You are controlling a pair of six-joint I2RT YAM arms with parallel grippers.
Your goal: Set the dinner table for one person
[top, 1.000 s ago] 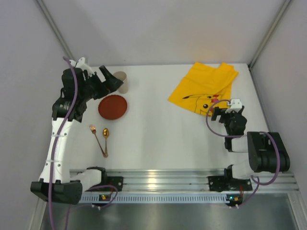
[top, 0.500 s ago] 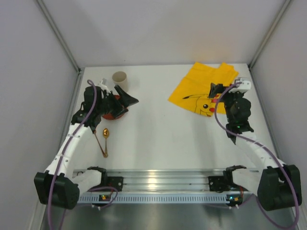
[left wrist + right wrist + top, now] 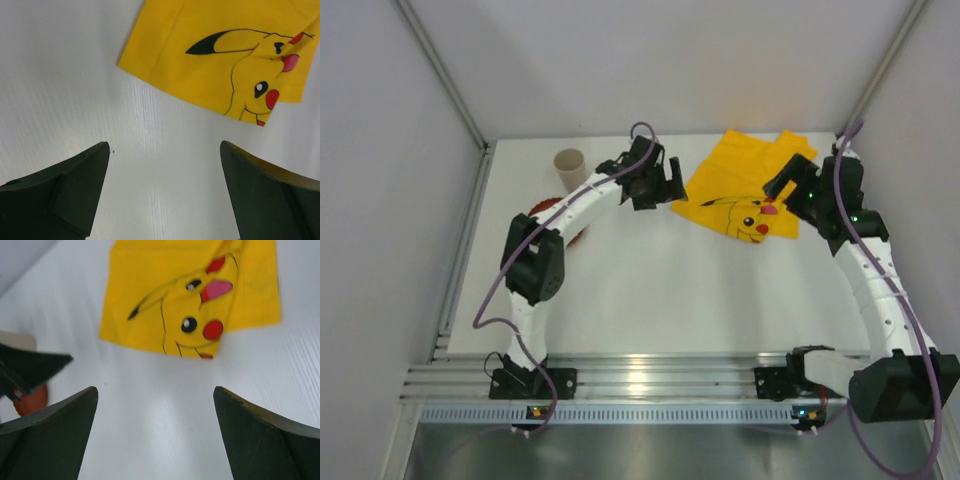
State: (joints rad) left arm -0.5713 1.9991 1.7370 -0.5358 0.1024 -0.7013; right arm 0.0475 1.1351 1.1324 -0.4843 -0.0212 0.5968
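Note:
The dinner table (image 3: 670,290) is a white tabletop. A yellow Pikachu cloth (image 3: 745,185) lies flat at its back right. My left gripper (image 3: 672,188) is open and empty, hovering just left of the cloth's near left corner (image 3: 225,55). My right gripper (image 3: 778,195) is open and empty above the cloth's right part; the cloth (image 3: 190,295) lies ahead of its fingers. A red plate (image 3: 548,210) at the left is mostly hidden under my left arm. A beige cup (image 3: 569,165) stands upright behind it. Fork and spoon are hidden.
The ridged aluminium rail (image 3: 640,375) runs along the near edge. Grey walls close the back and both sides. My left arm stretches across the left half of the table. The right wrist view shows a left gripper finger (image 3: 35,367) and the plate (image 3: 32,397).
The left arm swung from the plate at the left across to the cloth's left edge, now covering fork and spoon. The right gripper moved farther back over the cloth.

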